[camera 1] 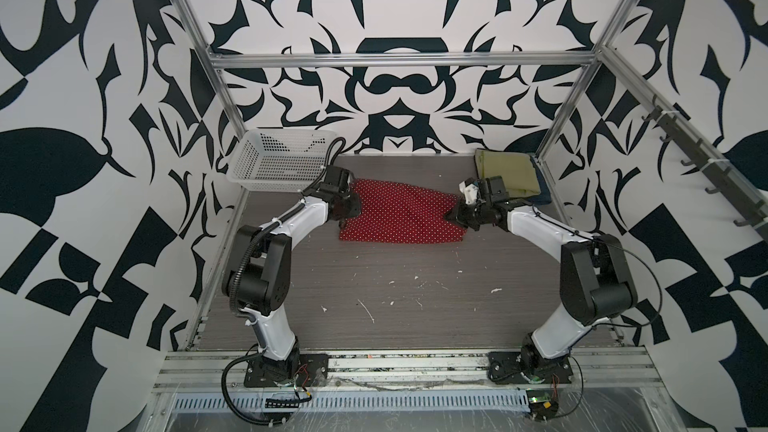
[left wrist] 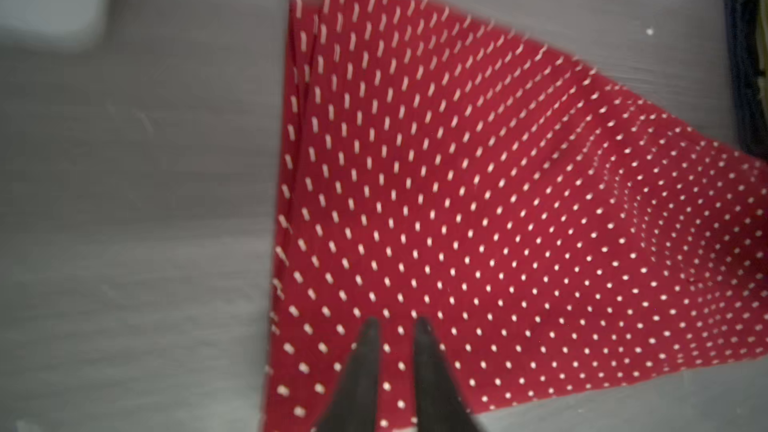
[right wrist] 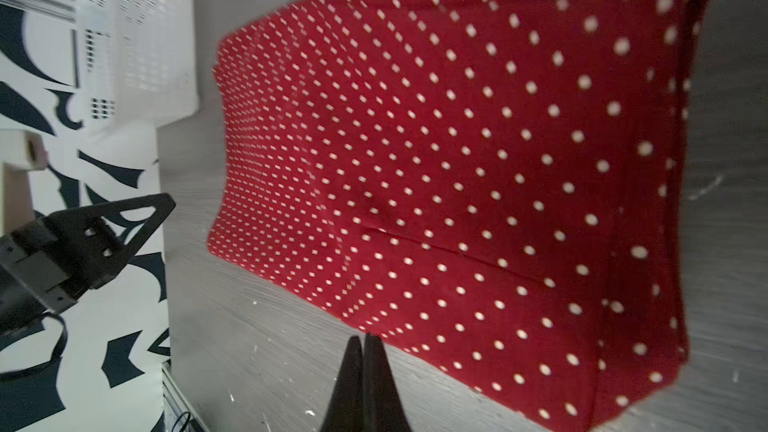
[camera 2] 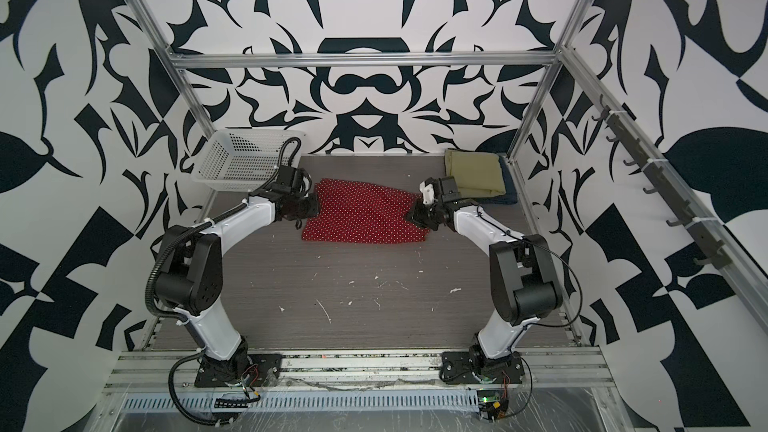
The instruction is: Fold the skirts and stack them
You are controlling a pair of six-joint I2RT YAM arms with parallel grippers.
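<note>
The red skirt with white polka dots [camera 1: 399,214] [camera 2: 361,218] lies folded and flat on the table's far middle. Over its left end hovers my left gripper [camera 1: 343,223] [left wrist: 397,322]; its jaws stand a narrow gap apart with nothing between them, and the dotted cloth [left wrist: 457,201] shows flat beneath. My right gripper [camera 1: 449,214] [right wrist: 362,338] is shut and empty, over the red skirt's [right wrist: 457,160] right end. At the back right the folded olive-green skirt [camera 1: 505,170] [camera 2: 473,172] rests on the dark blue denim skirt [camera 1: 542,196] [camera 2: 509,198].
A white perforated basket [camera 1: 282,160] [camera 2: 245,160] [right wrist: 145,35] stands tilted at the back left, close behind the left arm. Metal frame posts [camera 1: 561,118] border the grey, paint-flecked table [camera 1: 395,292]. Both arm bases sit at the front edge.
</note>
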